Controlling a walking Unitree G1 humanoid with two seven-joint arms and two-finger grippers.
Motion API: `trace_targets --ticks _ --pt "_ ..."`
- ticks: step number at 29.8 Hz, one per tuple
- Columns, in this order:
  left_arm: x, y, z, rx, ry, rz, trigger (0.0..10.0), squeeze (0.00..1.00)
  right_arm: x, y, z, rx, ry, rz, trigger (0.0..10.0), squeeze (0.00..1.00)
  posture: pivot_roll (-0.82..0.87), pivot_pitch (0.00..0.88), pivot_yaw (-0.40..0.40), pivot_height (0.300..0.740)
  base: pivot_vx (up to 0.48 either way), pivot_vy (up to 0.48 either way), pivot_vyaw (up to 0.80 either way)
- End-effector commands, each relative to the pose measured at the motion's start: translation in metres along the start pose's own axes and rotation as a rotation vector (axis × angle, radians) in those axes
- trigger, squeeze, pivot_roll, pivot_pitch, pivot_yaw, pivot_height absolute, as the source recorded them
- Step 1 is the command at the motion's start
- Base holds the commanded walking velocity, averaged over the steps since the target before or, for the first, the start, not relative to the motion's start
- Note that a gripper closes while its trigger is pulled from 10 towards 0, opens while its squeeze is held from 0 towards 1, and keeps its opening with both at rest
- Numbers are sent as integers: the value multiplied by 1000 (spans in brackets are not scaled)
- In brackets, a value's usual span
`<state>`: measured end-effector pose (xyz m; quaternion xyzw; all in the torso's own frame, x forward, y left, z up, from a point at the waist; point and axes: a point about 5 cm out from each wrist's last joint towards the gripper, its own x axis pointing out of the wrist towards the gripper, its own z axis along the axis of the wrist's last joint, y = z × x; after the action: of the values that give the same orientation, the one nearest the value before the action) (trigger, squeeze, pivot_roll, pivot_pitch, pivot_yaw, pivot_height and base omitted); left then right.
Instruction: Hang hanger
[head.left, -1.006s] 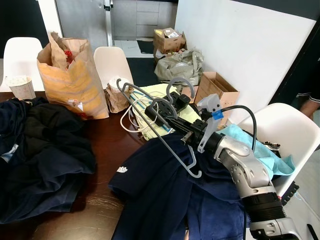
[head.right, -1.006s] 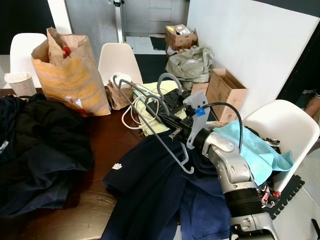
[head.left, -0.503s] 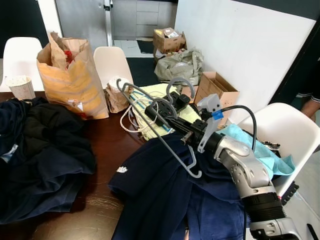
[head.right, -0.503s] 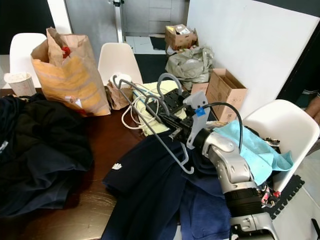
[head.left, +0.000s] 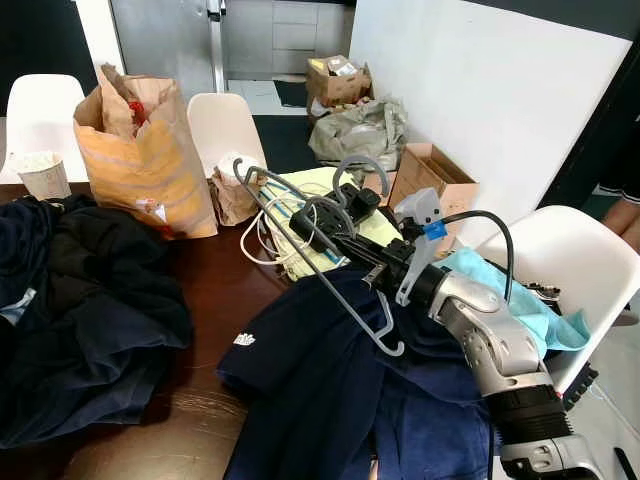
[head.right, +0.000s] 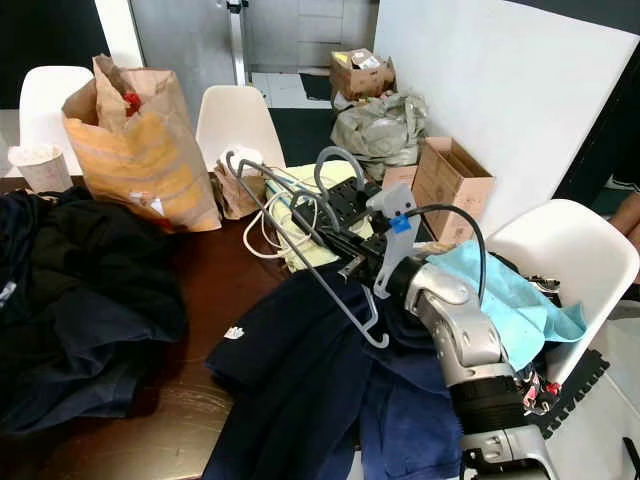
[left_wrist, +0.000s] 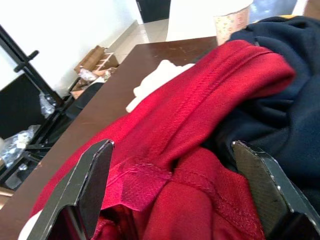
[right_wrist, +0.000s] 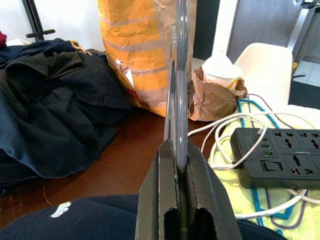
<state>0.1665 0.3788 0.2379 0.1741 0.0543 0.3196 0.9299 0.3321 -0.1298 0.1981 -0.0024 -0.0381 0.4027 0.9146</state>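
The right tool (head.left: 375, 268) is clamped narrow on a grey wire hanger (head.left: 320, 265), the two black fingers (right_wrist: 172, 200) pinching the wire edge-on — the right wrist view looks straight along it. The hanger is held up off the dark wooden worktop (head.left: 215, 290), above a navy garment (head.left: 330, 370). Its long axis runs from the tool away toward the robot's left and forward, ending near the small crumpled paper bag (head.left: 232, 195); a hooked end curls down just under the tool, over the navy cloth. Beneath the far half lie a black power strip (head.left: 335, 210) and white cable (head.left: 262, 240) on a yellow-green sheet (head.left: 315, 215).

A black upright pole with a short crossbar shows beyond the table, but where the hanger must go cannot be told. The right tool keeps holding the hanger still.

The left tool (left_wrist: 175, 190) stands wide open over red cloth (left_wrist: 185, 135) beside dark clothing (left_wrist: 280, 90), well apart from the hanger; the left arm is the one moving.
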Motion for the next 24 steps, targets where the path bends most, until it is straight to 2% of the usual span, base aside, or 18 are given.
trace_targets --ticks 1,17,24 --pt "0 6 0 4 -1 37 10000 0 -3 -1 0 -3 8 -5 10000 0 28 13 -73 740 0 0 0" --pt "1 8 -4 -2 -2 57 10000 0 -4 0 1 -2 9 -2 10000 0 25 14 -73 740 0 0 0" --pt "2 12 -3 -18 -39 99 10000 0 -4 0 1 0 8 1 10000 0 23 17 -74 740 0 0 0"
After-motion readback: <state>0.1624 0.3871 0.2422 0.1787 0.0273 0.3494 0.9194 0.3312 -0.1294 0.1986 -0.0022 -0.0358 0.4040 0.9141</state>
